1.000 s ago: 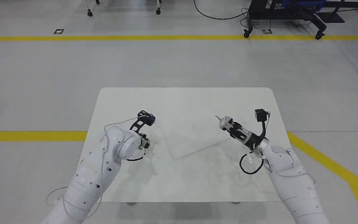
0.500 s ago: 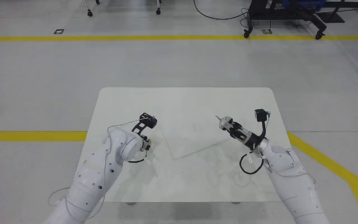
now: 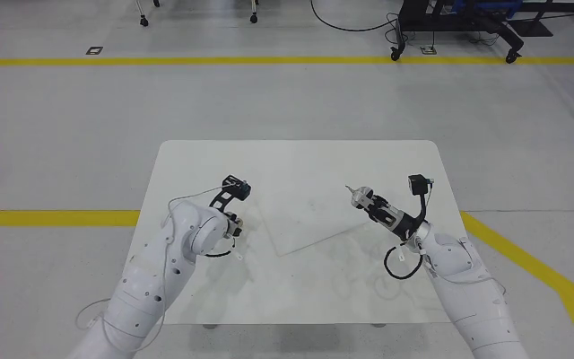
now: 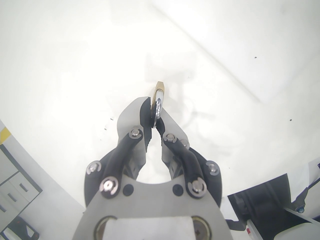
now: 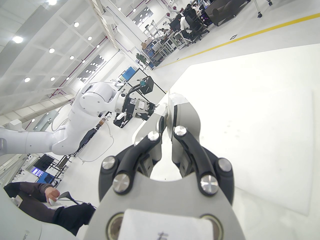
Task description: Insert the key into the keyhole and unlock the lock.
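My left gripper hangs over the left half of the white table, pointing down at it. In the left wrist view this gripper is shut on the lock, a small brass and silver piece seen edge-on, held well above the surface. My right gripper is raised over the right half of the table and points toward the other arm. It is shut on a thin silver key, whose tip sticks out past the fingers. The two grippers are well apart.
A thin white mat lies flat in the middle of the table between the arms. Its edge also runs past the lock. The table's far edge and both side edges are in the top view, with grey floor around.
The left arm shifted slightly toward the near edge and came back. The right arm has not moved, and both grippers kept their hold.
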Robot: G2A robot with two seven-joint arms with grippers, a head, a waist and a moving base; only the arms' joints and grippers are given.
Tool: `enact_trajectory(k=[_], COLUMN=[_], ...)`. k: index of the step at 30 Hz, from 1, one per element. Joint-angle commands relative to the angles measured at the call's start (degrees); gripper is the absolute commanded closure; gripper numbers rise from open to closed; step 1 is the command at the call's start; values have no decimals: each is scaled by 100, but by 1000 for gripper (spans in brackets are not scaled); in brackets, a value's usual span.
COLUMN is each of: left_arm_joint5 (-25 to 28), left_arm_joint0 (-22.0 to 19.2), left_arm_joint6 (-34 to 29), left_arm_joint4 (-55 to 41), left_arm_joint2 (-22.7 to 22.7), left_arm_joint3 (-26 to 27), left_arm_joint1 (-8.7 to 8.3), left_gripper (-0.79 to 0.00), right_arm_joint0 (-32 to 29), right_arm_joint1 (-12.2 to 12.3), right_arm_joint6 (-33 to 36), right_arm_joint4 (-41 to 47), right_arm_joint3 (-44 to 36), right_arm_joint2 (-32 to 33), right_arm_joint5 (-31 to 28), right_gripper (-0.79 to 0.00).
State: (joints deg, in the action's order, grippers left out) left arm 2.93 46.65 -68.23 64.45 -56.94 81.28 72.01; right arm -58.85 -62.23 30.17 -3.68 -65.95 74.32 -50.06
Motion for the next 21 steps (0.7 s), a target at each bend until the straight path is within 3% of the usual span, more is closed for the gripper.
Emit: enact_trajectory(k=[1,6,15,21], left_arm_joint5=[-15,2,34,65], left_arm_joint0=[12,5,18,25], left_arm_joint6=[31,48,65,49], left_arm_joint4=[-4,-17,-29,-14], left_arm_joint2=[-1,19,-30,-33], left_arm_joint3=[-8,-69,-99,-102], left_arm_joint1=[5,21,27,33], left_gripper=[-372,-363,-163,-151], right_arm_joint0=[0,0,0,0], right_arm_joint1=[0,0,0,0], right_arm_joint6=[0,0,0,0], right_arm_joint4=[0,0,0,0], right_arm_joint3=[0,0,0,0], right_arm_joint2=[0,0,0,0], right_arm_joint5=[0,0,0,0], right_gripper=[0,0,0,0])
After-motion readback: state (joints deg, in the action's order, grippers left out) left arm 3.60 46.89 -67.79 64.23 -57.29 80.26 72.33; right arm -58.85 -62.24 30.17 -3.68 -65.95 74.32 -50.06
